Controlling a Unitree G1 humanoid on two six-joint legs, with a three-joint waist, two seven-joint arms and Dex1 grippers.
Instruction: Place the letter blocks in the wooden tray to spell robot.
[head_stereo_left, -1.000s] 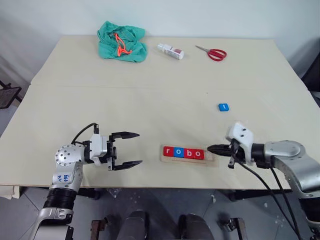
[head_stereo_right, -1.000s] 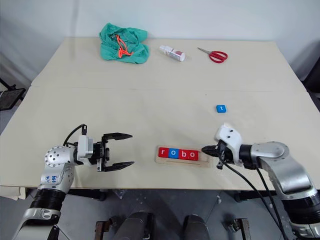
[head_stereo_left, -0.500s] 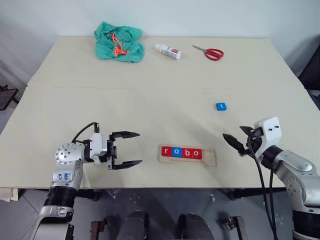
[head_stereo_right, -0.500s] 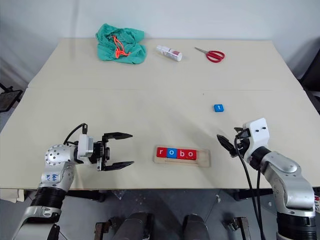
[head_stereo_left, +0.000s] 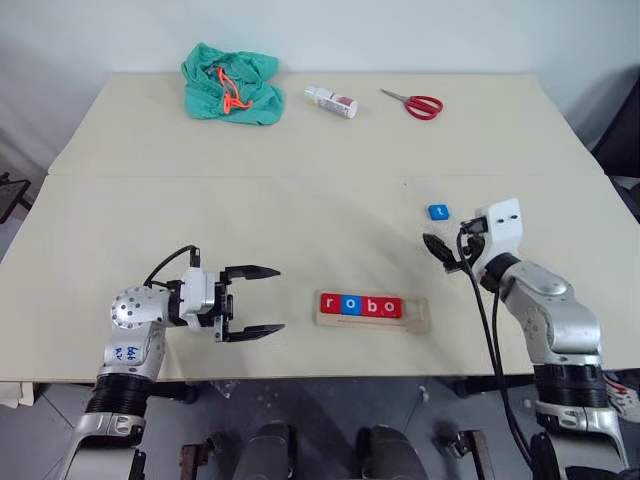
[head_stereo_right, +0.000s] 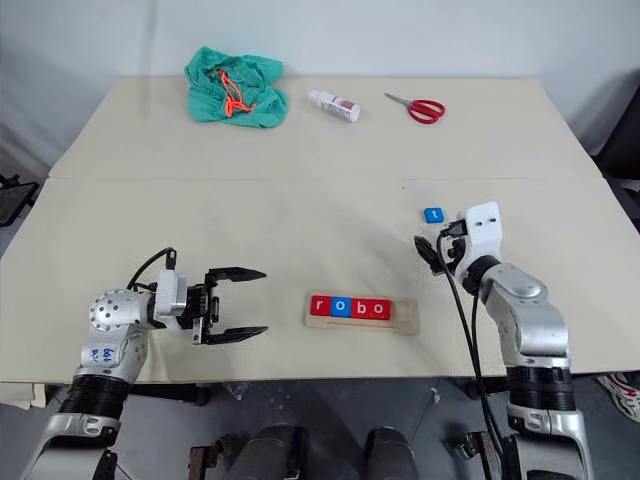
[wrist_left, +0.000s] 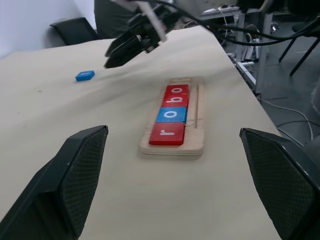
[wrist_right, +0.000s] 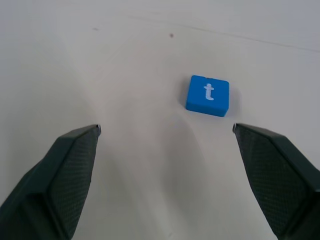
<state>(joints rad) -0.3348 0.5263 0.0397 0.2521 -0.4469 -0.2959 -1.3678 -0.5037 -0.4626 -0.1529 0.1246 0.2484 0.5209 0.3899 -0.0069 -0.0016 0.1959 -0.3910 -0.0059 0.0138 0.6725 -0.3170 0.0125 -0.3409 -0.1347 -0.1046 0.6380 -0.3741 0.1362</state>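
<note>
A wide pale beige table stretches ahead of me. Near its front edge, approx. centre, lies the long narrow pale wooden tray. Four small flat square letter blocks sit in it side by side, touching, w/ white lowercase letters: red "r", blue "o", red "b", red "o". The slot's right end is bare wood.

The fifth block, a blue square tile w/ a white "t", lies flat on the table, apart from the tray, farther back and to the right.

My right gripper, two black fingers, hovers above the table just in front of the "t" tile, fingers spread wide and holding nothing. In the right wrist view the tile lies ahead, between the lines of my two fingers but beyond their tips, not touching either.

My left gripper sits left of the tray, level, pointing right toward it, fingers wide apart and empty. In the left wrist view the tray w/ its four tiles lies ahead between those fingers.

At the far edge of the table: a crumpled green cloth w/ an orange cord, a small white bottle lying on its side, and red-handled scissors.
</note>
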